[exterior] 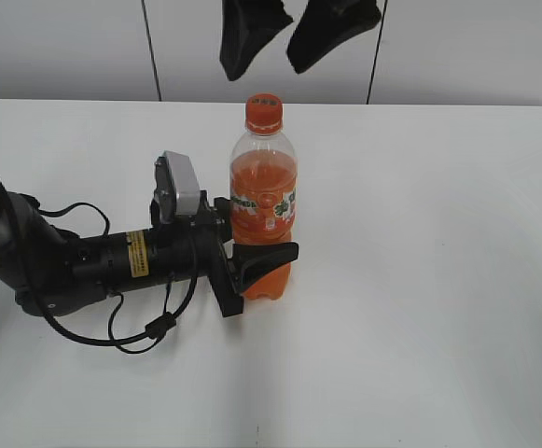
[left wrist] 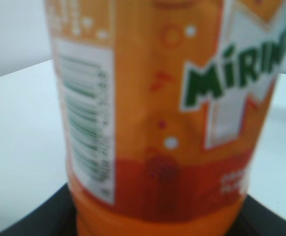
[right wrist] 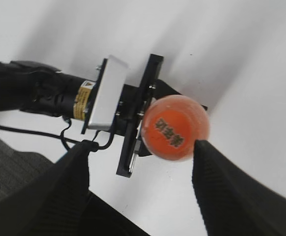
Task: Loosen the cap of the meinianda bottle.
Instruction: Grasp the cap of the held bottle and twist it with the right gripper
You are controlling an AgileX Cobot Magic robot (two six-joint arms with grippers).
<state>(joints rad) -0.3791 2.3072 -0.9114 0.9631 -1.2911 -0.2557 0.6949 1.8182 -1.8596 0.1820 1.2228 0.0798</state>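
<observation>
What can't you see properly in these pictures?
- Left wrist view: the bottle fills the frame, blurred; its cap and base are cut off.
- Exterior view: the right gripper is cut off by the top edge.
- Right wrist view: the cap hides the bottle below it; its dark print is unreadable.

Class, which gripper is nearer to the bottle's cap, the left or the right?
Right. The right gripper hangs open just above the cap, not touching it; the left gripper clamps the bottle low on its body.

Air around the cap [exterior: 263, 112] open – left gripper [exterior: 257, 261] (low) blocks the bottle's [exterior: 263, 201] waist.
</observation>
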